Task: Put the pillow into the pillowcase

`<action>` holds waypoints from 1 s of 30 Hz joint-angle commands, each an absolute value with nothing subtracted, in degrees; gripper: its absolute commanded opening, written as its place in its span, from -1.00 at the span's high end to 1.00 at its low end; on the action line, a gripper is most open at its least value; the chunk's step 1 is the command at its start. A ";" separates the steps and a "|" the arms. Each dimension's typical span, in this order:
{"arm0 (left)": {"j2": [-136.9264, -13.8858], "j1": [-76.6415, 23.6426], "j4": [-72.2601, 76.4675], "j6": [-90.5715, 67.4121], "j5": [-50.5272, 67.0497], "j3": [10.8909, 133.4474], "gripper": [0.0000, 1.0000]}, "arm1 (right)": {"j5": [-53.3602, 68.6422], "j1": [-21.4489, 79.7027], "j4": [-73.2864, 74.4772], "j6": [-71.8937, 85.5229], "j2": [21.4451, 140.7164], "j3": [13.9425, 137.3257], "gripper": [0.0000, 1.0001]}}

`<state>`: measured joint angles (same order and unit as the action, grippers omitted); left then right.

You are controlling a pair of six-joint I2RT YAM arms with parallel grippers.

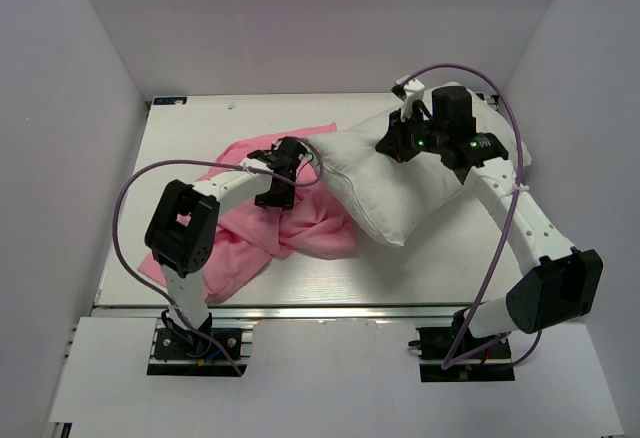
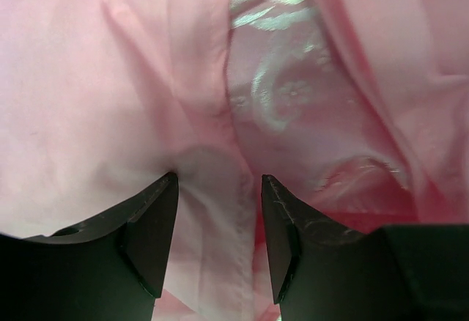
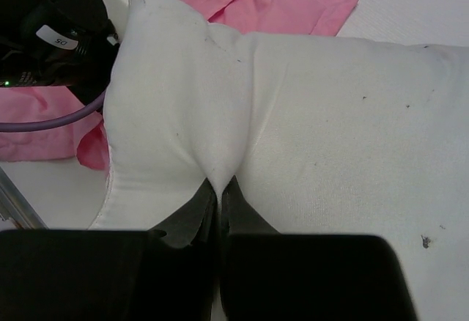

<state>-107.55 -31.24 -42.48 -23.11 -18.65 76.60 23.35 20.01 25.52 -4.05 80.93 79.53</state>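
The white pillow (image 1: 400, 183) lies at the table's middle right, its left end over the pink pillowcase (image 1: 290, 223), which is crumpled at centre left. My right gripper (image 1: 398, 148) is shut on a pinch of the pillow's top cloth; in the right wrist view the pillow (image 3: 330, 123) bunches into the closed gripper (image 3: 219, 187). My left gripper (image 1: 283, 180) is open over the pillowcase. In the left wrist view the gripper (image 2: 219, 182) straddles a fold and hem of the pillowcase (image 2: 293, 101), with the jaws apart.
White walls enclose the white table (image 1: 440, 268) on three sides. A purple cable (image 1: 130, 193) loops from the left arm and another (image 1: 505, 248) runs along the right arm. The left arm's wrist (image 3: 51, 35) shows in the right wrist view.
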 commanded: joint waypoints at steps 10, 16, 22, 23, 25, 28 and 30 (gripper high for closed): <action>-103.27 -31.20 -43.07 -22.50 -24.17 68.99 0.13 | 24.17 19.51 20.92 -4.04 78.13 80.15 1.00; -100.12 -31.20 -44.47 -23.64 -24.70 72.23 0.55 | 24.87 19.51 21.80 -4.31 78.22 80.24 1.00; -94.49 -31.29 -47.02 -26.10 -22.86 75.32 0.59 | 26.01 19.60 21.53 -4.22 78.48 80.25 1.00; -92.74 -31.29 -47.11 -27.06 -22.42 75.24 0.60 | 26.10 19.60 21.53 -4.04 78.57 80.24 1.00; -91.15 -31.29 -47.37 -27.86 -21.36 75.06 0.67 | 26.37 19.69 21.27 -3.96 79.01 80.59 1.00; -88.60 -31.20 -47.90 -29.70 -20.66 74.79 0.77 | 26.80 19.86 21.36 -3.78 79.80 81.38 1.00; -86.94 -31.20 -48.16 -31.02 -20.48 74.88 0.81 | 26.89 20.13 21.27 -4.22 80.33 81.82 1.00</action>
